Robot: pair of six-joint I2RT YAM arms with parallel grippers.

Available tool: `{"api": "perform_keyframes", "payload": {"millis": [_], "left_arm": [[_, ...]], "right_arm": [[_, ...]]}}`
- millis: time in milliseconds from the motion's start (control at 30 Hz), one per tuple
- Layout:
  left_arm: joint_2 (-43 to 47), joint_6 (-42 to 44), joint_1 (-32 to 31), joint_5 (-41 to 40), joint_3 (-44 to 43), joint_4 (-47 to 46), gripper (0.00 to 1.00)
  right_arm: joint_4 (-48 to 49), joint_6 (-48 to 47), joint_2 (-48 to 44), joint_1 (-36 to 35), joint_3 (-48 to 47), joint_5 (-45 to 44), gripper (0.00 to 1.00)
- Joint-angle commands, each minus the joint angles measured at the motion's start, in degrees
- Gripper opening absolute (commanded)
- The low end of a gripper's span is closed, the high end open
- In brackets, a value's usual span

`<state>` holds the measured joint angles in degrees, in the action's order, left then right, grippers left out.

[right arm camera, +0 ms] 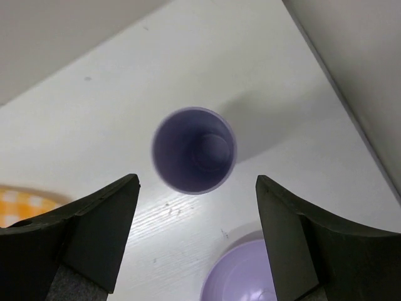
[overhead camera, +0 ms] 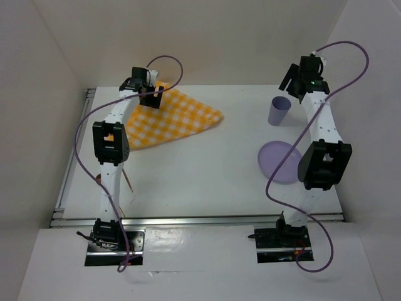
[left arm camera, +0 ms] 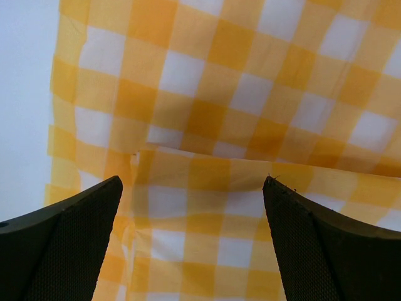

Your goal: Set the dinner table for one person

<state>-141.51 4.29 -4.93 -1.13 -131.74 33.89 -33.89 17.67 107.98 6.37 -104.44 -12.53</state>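
White counter (overhead camera: 200, 182) sits walled-in ahead of both arm bases, left tool (left arm camera: 193, 182) released over checked cloth (left arm camera: 250, 88) at far left, right tool (right arm camera: 197, 179) released above upright purple cup (right arm camera: 194, 150), purple plate (overhead camera: 279, 162) near it.

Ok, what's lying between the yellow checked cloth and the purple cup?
Nothing: the top view shows only bare white dinner table between the cloth and the cup.
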Motion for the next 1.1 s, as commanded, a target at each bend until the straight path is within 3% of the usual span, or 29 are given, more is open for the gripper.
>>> {"api": "perform_keyframes", "payload": {"millis": [0,100,333,400,433,533,567,600,800,967,1067], "left_arm": [[-2.4,-2.8,0.7,2.5,-0.4,-1.4,0.99],[-5.3,-2.8,0.7,1.0,-3.0,-0.8,0.99],[-7.6,2.1,0.7,4.5,-2.2,0.9,0.99],[-8.9,3.5,0.7,6.5,-4.2,4.0,0.93],[-8.9,3.5,0.7,7.2,-4.2,4.7,0.72],[-7.6,3.5,0.7,7.7,-1.8,3.8,0.3],[-5.4,4.0,0.7,8.9,-0.1,3.8,0.11],[-4.2,4.1,0.7,9.6,0.4,3.8,0.03],[7.5,10.4,0.7,13.8,7.0,5.3,0.0],[19.5,18.7,0.0,19.0,12.8,9.6,0.0],[22.3,23.9,-1.0,23.1,14.1,15.3,0.01]], "right_arm": [[4.6,-1.9,-5.4,-0.3,0.8,4.7,0.83],[4.0,-2.5,-6.6,-1.0,-0.4,7.2,0.84],[6.7,-7.8,-6.6,-10.4,0.8,9.4,0.87],[7.3,-7.8,-5.4,-11.9,0.8,11.9,0.88],[7.3,-7.1,-4.5,-12.5,0.8,12.6,0.88],[8.7,-5.8,-2.1,-15.1,1.3,15.5,0.88],[8.7,-5.2,-1.2,-16.6,1.3,16.3,0.88],[8.7,-5.2,-0.2,-17.3,0.1,16.3,0.88],[5.9,0.1,6.3,-20.1,-3.7,19.6,0.89],[6.5,2.4,8.2,-21.1,-0.1,20.7,0.89],[5.1,2.9,9.1,-21.8,2.1,20.7,0.89]]}}
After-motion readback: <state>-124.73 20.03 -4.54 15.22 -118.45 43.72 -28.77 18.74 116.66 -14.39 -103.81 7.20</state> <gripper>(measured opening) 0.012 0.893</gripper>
